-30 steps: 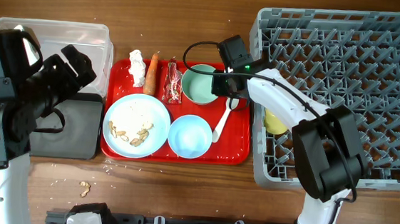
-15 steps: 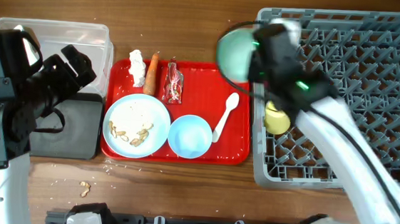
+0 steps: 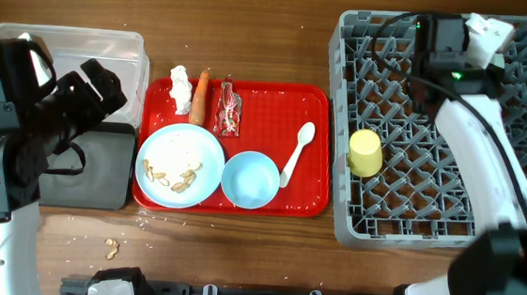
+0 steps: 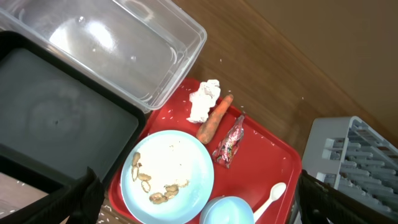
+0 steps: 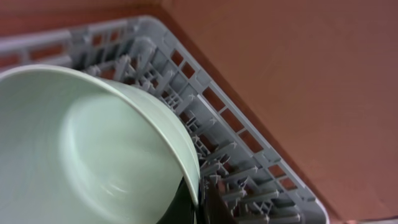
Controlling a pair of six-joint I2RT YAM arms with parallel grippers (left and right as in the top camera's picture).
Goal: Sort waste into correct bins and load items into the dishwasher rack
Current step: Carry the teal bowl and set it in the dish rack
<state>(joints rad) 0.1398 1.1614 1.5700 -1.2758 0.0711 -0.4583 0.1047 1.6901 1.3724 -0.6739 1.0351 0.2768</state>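
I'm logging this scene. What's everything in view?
dishwasher rack: 1, grey, right
cup: 1, yellow, in rack
mint-green bowl: 1, above rack
tray: 1, red, centre
tissue: 1, white, on tray
carrot: 1, orange, on tray
wrapper: 1, red, on tray
plate: 1, pale blue, on tray
crumbs: several, beige, on plate
light blue bowl: 1, on tray
spoon: 1, white, on tray
clear tub: 1, left
black tub: 1, left
left gripper: open, above tubs
right gripper: shut on mint-green bowl
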